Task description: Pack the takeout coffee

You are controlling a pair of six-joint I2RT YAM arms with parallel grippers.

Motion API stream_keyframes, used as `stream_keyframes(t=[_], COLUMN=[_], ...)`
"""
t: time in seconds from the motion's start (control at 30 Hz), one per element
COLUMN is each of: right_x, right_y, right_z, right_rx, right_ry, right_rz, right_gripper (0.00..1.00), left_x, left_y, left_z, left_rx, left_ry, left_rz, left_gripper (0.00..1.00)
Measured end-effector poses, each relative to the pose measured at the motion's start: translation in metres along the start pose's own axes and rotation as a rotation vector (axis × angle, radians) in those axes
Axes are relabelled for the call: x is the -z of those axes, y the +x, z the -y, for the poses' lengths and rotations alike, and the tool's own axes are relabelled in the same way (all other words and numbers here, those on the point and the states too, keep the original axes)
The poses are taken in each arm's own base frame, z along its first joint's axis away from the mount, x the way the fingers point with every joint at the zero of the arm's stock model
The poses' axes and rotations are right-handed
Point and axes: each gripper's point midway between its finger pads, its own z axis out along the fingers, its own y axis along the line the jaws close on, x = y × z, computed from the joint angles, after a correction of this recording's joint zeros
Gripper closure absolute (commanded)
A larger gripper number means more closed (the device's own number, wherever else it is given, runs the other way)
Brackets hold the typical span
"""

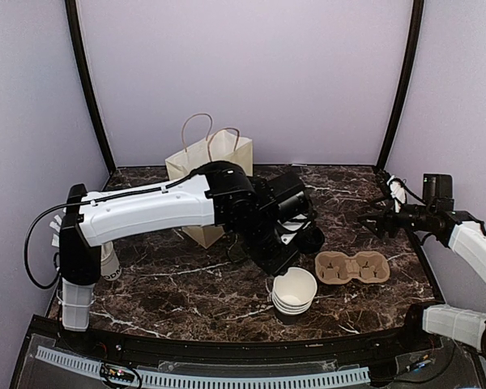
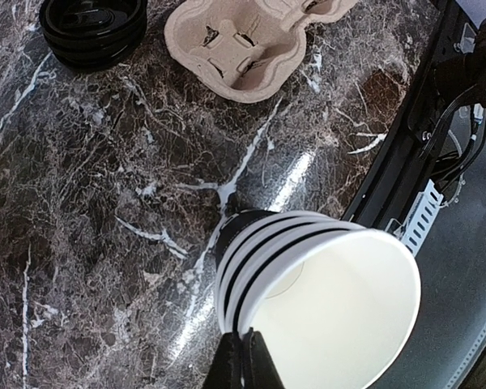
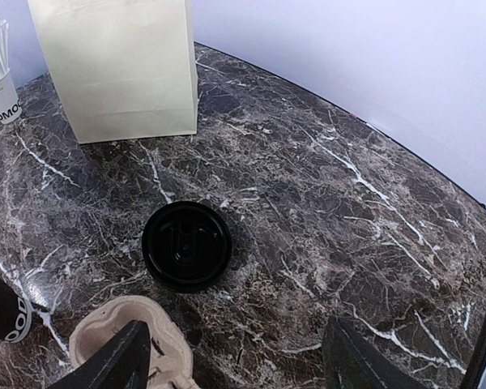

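Marble table — cup stack rim pinched between closed left jaws.

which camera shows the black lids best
Right wrist: the black lids lie whole and unobstructed mid-frame. Left wrist shows them only at its top-left corner, cut by the frame edge. In the top external view they are hard to tell from the black end of the left arm.

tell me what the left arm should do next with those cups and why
Probably a short lift straight up, to peel the top cup free. The left gripper looks shut on the rim of the stack of white cups, which sit nested on the marble. The pulp tray close by has both holes empty, so one cup needs separating before it can be seated.
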Motion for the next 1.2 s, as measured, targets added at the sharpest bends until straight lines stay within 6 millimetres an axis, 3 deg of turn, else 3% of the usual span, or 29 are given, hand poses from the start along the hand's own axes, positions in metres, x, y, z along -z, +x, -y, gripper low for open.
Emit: stream_keyframes(t=[0.13,0.3,0.53,0.67,0.8,0.97,1.2], right_x=[0.000,-0.001,-0.029,-0.050,-0.069,-0.073,-0.080], right_y=[0.000,-0.010,-0.050,-0.063,-0.078,-0.092,-0.132], right_z=[0.000,-0.016,-0.081,-0.096,-0.110,-0.136,-0.166], right_rx=[0.001,-0.044,0.007,-0.032,-0.060,-0.066,0.004], right_ry=[-0.001,-0.088,-0.372,-0.458,-0.528,-0.590,-0.519], right_rz=[0.001,0.025,0.005,-0.044,-0.090,-0.117,-0.126], right_gripper=[0.25,0.14,0.13,0.15,0.17,0.44,0.49], left_x=[0.002,0.011,0.036,0.055,0.065,0.065,0.065], left_y=[0.000,-0.004,-0.008,-0.010,-0.015,-0.021,-0.025], left_z=[-0.004,-0.020,-0.085,-0.118,-0.120,-0.115,-0.114], left_rx=[-0.002,0.017,0.143,0.227,0.253,0.267,0.309], left_ry=[-0.010,-0.036,-0.062,-0.054,-0.021,0.010,0.019], left_rz=[-0.007,-0.003,0.051,0.125,0.181,0.209,0.224], left_gripper=[1.00,1.00,1.00,1.00,1.00,1.00,1.00])
